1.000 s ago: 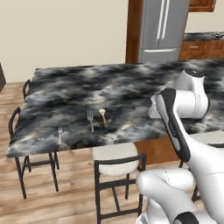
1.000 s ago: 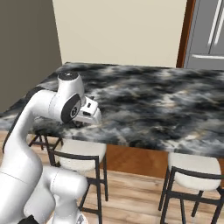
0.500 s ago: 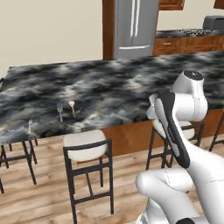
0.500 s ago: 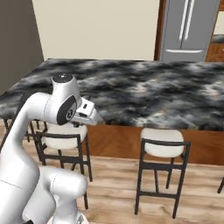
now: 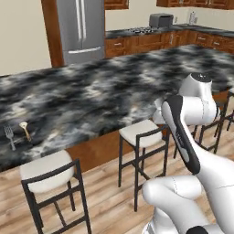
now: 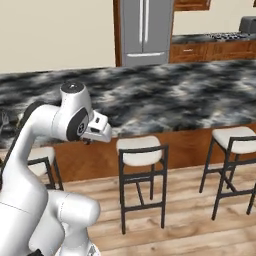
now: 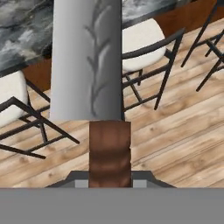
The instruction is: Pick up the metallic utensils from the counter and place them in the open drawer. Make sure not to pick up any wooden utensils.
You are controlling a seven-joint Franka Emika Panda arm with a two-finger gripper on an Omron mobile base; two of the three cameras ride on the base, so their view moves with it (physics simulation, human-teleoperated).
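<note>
The claw [image 7: 109,181] grips the cleaver [image 7: 87,65] by its reddish handle at frame center, above the wooden floor [image 7: 175,144] and stools [image 7: 140,39].

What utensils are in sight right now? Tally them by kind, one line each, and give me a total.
silver fork: 1
wooden spoon: 1
cleaver: 1
Total: 3
</note>
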